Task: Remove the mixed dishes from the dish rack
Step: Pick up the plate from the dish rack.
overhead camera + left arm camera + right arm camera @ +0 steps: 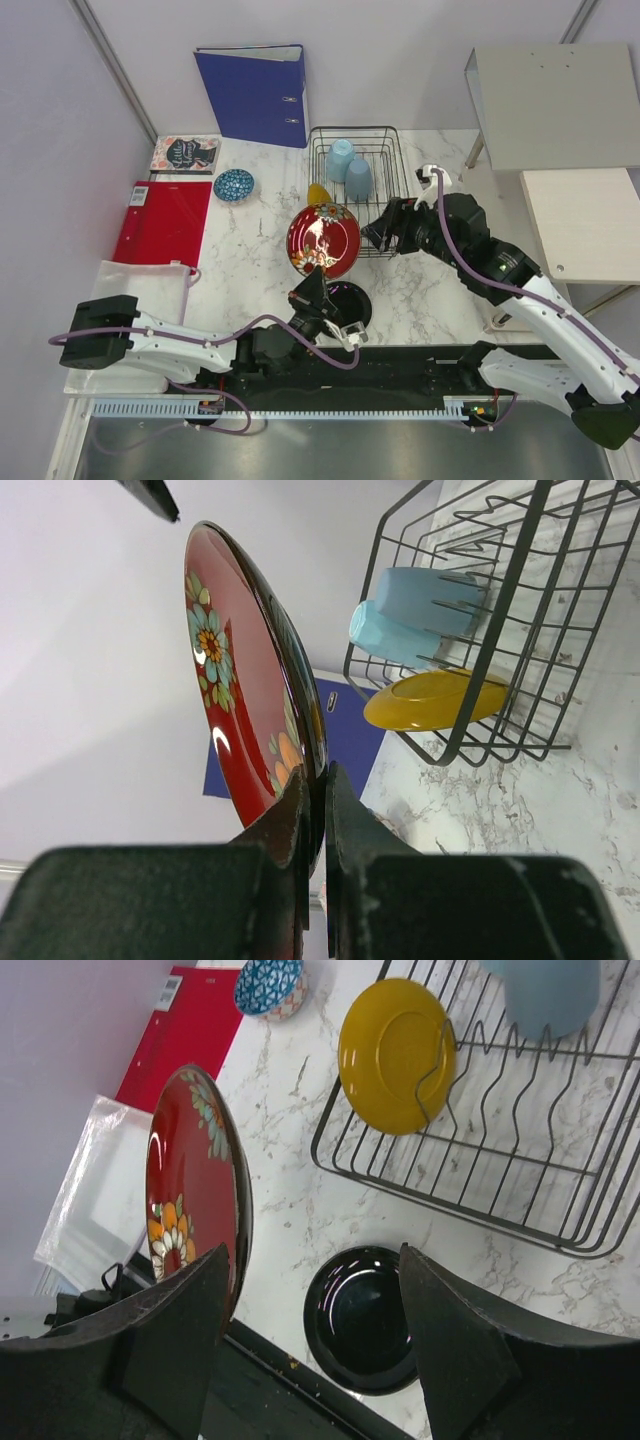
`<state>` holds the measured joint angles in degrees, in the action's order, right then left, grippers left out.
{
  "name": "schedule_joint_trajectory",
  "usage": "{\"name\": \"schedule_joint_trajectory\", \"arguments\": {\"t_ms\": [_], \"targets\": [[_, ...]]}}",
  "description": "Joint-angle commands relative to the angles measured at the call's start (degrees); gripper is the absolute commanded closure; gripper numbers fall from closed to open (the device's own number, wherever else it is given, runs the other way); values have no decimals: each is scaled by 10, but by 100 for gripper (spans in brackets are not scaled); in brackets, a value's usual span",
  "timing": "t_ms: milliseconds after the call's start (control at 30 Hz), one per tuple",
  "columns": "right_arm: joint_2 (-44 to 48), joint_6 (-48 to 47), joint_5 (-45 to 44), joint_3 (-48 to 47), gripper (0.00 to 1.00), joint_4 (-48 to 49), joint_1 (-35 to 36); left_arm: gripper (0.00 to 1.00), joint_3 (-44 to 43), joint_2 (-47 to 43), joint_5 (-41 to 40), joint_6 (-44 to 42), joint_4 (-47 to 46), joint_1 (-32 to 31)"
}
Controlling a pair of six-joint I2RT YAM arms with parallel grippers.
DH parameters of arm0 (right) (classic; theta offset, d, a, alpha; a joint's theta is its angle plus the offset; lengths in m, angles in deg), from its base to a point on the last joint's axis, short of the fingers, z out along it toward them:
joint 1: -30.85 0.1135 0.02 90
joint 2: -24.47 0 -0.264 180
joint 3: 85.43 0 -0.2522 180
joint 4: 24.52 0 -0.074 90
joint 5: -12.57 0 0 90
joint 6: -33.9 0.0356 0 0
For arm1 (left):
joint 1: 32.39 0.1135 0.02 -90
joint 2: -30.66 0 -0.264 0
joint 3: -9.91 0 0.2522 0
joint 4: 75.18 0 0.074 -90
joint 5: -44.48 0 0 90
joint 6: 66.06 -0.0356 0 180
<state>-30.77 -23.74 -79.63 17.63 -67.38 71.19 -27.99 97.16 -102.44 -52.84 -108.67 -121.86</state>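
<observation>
Overhead, left arm: I saw my left gripper [312,287] clamped on the lower rim of the red plate [323,240]. The plate stood on edge above the table, just outside the near left corner of the rack [352,129].
Overhead, right arm: My right gripper [376,232] hung just right of that plate at the rack's near edge, spread wide with nothing in it.
Overhead, already out: The blue bowl [233,184] sat on the marble, well left of the rack. A black dish [350,300] lay just in front of the rack.
Overhead, left inside: Two cups [340,158] and the yellow plate [318,194] were in the rack.
Left wrist: The fingers [300,810] were pinched tight on the red plate's [230,680] rim. Beyond it the cups [430,595] and yellow plate [435,698] rested in the rack [500,610].
Right wrist: The right gripper [313,1252] was empty, with the red plate [190,1190] close by one finger; I could not tell whether they touched. The yellow plate [395,1055] leaned on a prong at the rack's [450,1205] corner.
Progress: I judged it partway done. The bowl was out and the red plate was lifted but not set down. The yellow plate and both cups were left to unload.
</observation>
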Motion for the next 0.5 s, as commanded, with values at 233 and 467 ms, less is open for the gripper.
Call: {"name": "schedule_joint_trajectory", "arguments": {"t_ms": [233, 467], "targets": [[-68, -2, 96, -9, 34, 40, -1, 98, -49, 18, 20, 7, -12, -17], [-64, -2, 98, 8, 84, 41, 0, 98, -56, 19, 19, 27, -11, -18]]}}
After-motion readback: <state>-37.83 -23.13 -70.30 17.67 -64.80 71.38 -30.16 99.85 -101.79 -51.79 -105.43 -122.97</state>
